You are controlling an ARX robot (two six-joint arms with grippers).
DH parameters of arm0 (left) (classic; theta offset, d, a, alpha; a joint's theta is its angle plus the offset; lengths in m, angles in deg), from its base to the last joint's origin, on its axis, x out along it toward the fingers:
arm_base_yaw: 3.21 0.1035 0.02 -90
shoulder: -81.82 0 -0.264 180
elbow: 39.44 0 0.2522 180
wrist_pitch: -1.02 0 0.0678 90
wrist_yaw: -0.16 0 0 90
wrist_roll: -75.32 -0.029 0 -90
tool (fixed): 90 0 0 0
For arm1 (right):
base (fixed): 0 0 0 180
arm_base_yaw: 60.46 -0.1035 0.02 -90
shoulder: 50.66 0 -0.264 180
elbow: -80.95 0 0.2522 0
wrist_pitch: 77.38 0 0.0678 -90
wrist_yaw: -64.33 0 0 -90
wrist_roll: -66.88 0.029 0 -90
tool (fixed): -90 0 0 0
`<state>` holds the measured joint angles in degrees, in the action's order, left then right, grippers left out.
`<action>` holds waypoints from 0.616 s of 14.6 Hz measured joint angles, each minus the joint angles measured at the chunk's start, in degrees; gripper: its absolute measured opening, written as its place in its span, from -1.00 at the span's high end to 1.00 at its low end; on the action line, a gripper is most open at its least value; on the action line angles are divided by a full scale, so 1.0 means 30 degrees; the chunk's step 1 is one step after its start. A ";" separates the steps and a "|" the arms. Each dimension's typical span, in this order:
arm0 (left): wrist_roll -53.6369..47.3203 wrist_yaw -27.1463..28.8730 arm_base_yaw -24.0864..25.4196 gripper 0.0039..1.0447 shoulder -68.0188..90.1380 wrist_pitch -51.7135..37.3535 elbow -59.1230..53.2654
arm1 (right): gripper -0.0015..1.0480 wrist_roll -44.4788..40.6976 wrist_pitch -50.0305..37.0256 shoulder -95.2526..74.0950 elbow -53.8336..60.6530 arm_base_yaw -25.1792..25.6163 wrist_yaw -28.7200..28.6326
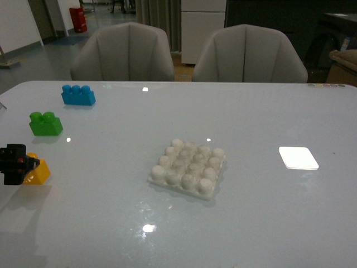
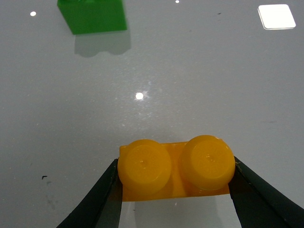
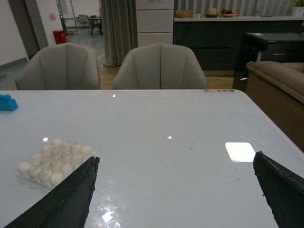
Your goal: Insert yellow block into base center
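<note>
Left hand (image 2: 175, 187): pressed in on the yellow block, one black finger (image 2: 97, 199) against each short end. In the front view it sits at the near left edge of the bench (image 1: 167, 234).
Yellow block (image 2: 175, 167): between the left hand's fingers, level, both round studs facing up. It looks to be down on the bench, though I cannot tell whether it is just lifted.
Green block (image 1: 46, 124): just beyond the left hand and apart from the yellow block. It stands on the bench with its two studs up.
Blue block (image 1: 78, 95): farther out from the left hand, past the green block and a little to its right. It has three studs on top.
Base (image 1: 188, 167): well off to the left hand's right, about mid-bench and well apart from the yellow block. It lies flat, and its grid of rounded studs is in plain view.
Right hand (image 3: 175, 157): spread wide, its two dark fingers far apart, with only bench surface showing between them. The base lies ahead of it towards one finger.
White square (image 1: 298, 158): in the front view, farther from the left hand than the base, on the base's other side. It is a ceiling light's reflection in the bench, ahead of the right hand and towards its other finger.
Chairs (image 1: 122, 53): two pale padded ones side by side, beyond the bench's far edge and farthest from both hands.
</note>
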<state>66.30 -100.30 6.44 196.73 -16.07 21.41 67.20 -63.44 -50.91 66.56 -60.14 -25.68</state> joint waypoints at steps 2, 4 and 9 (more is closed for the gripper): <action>0.0044 -0.0007 -0.0991 -0.09 -0.1960 0.0291 -0.0525 | -0.87 0.0000 0.0000 0.0000 0.0000 0.0000 0.0000; 0.0423 0.0284 -0.2856 -0.09 -0.3861 0.0372 -0.0794 | -0.87 0.0000 0.0000 0.0000 0.0000 0.0000 0.0007; 0.3257 0.4503 -1.3442 -0.08 -0.0240 0.0423 0.2178 | -0.87 0.0000 0.0007 0.0000 0.0000 0.0000 0.0000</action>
<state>76.07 -86.79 -33.88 196.01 -14.80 27.94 67.20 -63.41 -50.91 66.56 -60.14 -25.68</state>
